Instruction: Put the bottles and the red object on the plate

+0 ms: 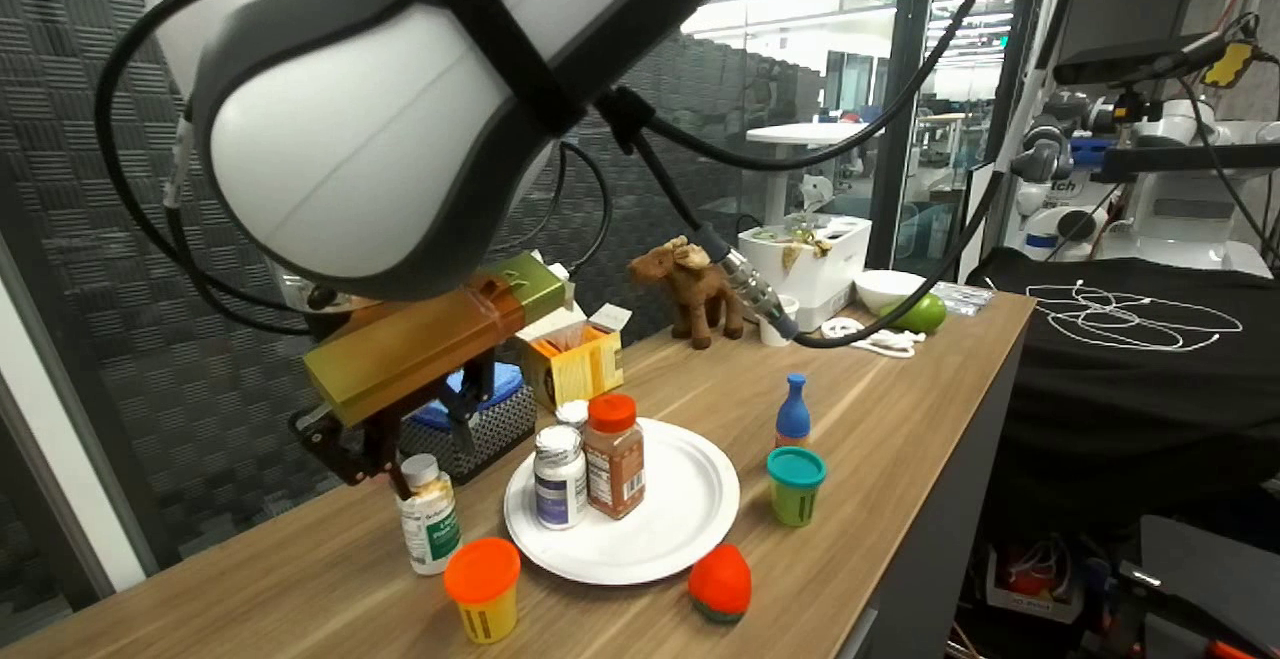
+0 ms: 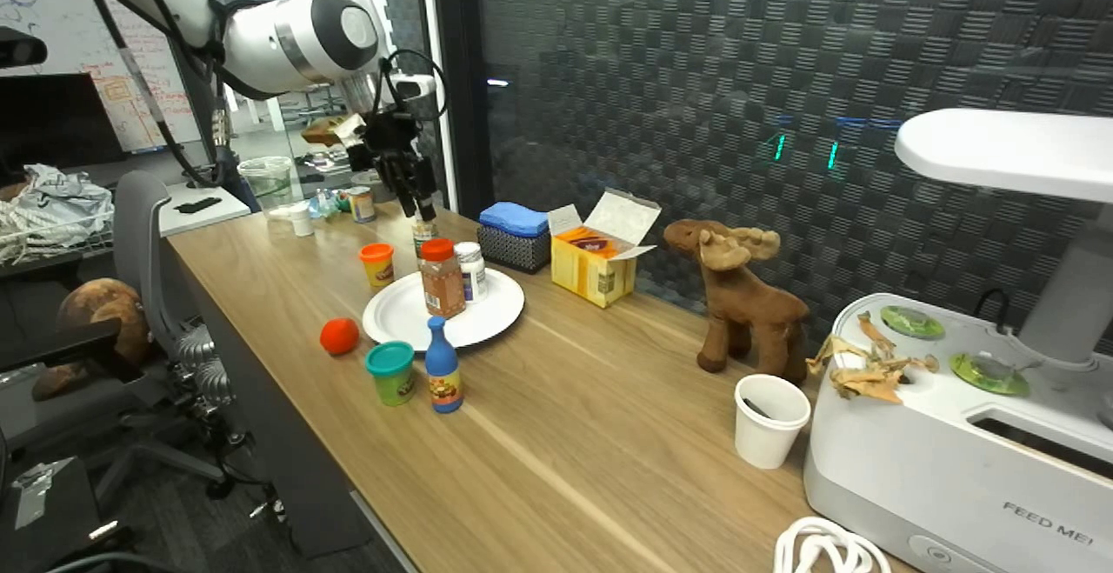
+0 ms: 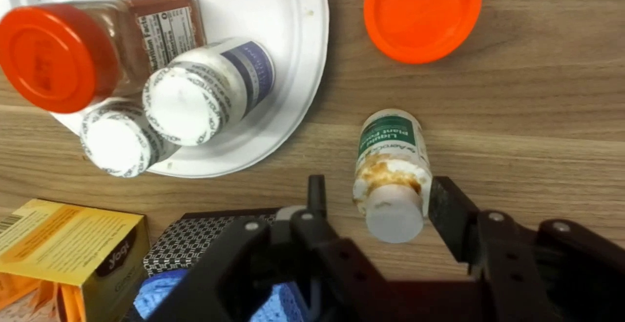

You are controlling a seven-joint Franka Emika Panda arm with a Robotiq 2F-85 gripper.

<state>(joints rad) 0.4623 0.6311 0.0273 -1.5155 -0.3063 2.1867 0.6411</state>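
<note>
A: Where does the green-labeled bottle (image 3: 390,156) stand?

B: Upright on the wood-grained tabletop (image 2: 539,451), near the plate (image 1: 690,479). The pincer (image 3: 378,192) has its fingers (image 3: 451,219) spread apart on either side of the bottle's cap in the wrist view; whether one touches its side, I cannot tell.

A: And on the plate?

B: A brown jar (image 1: 615,474) with a red-orange cap and a purple-labeled bottle (image 1: 560,487), both upright. Another white-capped bottle (image 3: 117,141) shows next to them in the wrist view, its base hidden.

A: Where is the red object (image 1: 720,579)?

B: On the tabletop, just beside the plate's rim. The orange-lidded jar (image 1: 483,609) also stands off the plate, as do the teal-lidded jar (image 2: 391,375) and the blue bottle (image 2: 444,373), close together in both exterior views.

A: What lines the tabletop beyond?

B: A dark patterned basket (image 2: 515,249) topped with blue material (image 2: 515,218), a yellow box (image 2: 594,276) with raised flaps, a brown plush moose (image 2: 752,303), a white cup (image 2: 767,441) and a white appliance (image 2: 939,486) marked "FEED ME!"
</note>
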